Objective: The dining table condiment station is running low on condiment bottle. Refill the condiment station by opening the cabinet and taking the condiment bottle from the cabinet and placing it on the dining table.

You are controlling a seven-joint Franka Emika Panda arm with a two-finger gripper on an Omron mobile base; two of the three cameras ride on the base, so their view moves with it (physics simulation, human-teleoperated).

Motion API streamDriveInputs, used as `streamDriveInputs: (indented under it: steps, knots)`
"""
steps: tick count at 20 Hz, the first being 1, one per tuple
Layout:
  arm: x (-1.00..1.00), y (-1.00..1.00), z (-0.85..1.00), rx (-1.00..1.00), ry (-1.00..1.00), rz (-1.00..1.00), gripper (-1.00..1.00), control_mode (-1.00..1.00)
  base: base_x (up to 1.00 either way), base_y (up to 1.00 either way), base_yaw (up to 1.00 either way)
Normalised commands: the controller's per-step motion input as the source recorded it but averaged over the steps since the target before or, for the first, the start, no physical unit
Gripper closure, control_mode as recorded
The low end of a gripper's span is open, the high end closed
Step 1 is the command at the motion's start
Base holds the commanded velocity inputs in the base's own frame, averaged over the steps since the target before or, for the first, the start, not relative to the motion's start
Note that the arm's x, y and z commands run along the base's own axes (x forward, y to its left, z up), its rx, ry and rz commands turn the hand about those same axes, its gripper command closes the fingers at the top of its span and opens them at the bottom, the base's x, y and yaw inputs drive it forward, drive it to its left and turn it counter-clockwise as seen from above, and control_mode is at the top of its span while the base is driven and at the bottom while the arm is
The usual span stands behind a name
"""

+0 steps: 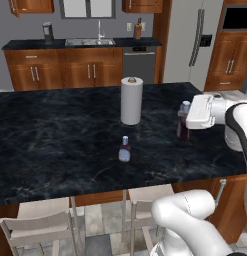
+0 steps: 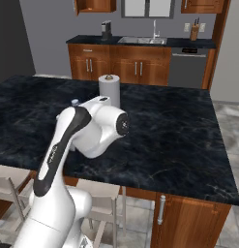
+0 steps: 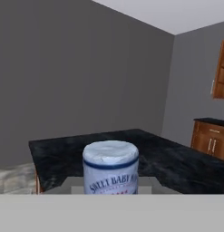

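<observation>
broad bare marble bench (image 1: 55, 135) to my left, paper-towel roll (image 1: 131, 100) upright mid-bench, small bottle (image 1: 124, 149) standing nearer the front edge, open gap between them, chairs (image 1: 37, 220) tucked below the edge

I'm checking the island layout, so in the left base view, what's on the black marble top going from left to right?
Small condiment bottle standing alone, then the paper-towel roll slightly right and farther back, then the second condiment bottle at the gripper.
</observation>
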Motion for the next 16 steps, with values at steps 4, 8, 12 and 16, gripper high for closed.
streamDriveInputs:
  steps: [4,8,12,16]
  knots:
    - [0.16,0.08,-0.17,0.03,0.0,-0.03,1.0,-1.0,0.0,0.0,0.0]
    - [0.14,0.2,-0.35,0.12,0.02,-0.03,1.0,-1.0,0.0,0.0,0.0]
    - [0.12,0.26,-0.38,0.15,0.03,0.0,1.0,-1.0,0.0,0.0,0.0]
    - [0.23,0.21,-0.28,0.14,0.03,0.0,1.0,-1.0,0.0,0.0,0.0]
